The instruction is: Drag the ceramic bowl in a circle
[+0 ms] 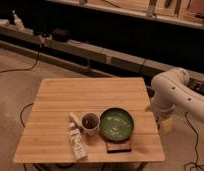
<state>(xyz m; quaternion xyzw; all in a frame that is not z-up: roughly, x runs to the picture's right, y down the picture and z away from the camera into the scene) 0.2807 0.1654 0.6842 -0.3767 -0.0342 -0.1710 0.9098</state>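
The ceramic bowl (pixel 116 123) is wide, shallow and glossy green inside with a dark rim. It sits on the wooden table (pixel 90 95) near the front right corner. My gripper (pixel 165 125) hangs at the end of the white arm (pixel 170 87), just past the table's right edge. It is to the right of the bowl and apart from it, holding nothing I can see.
A small white mug (pixel 90 122) with a dark inside stands touching the bowl's left side. A white packet (pixel 77 139) lies left of the mug. A dark flat square (pixel 118 146) lies under the bowl's front edge. Cables run on the floor, and a dark shelf stands behind.
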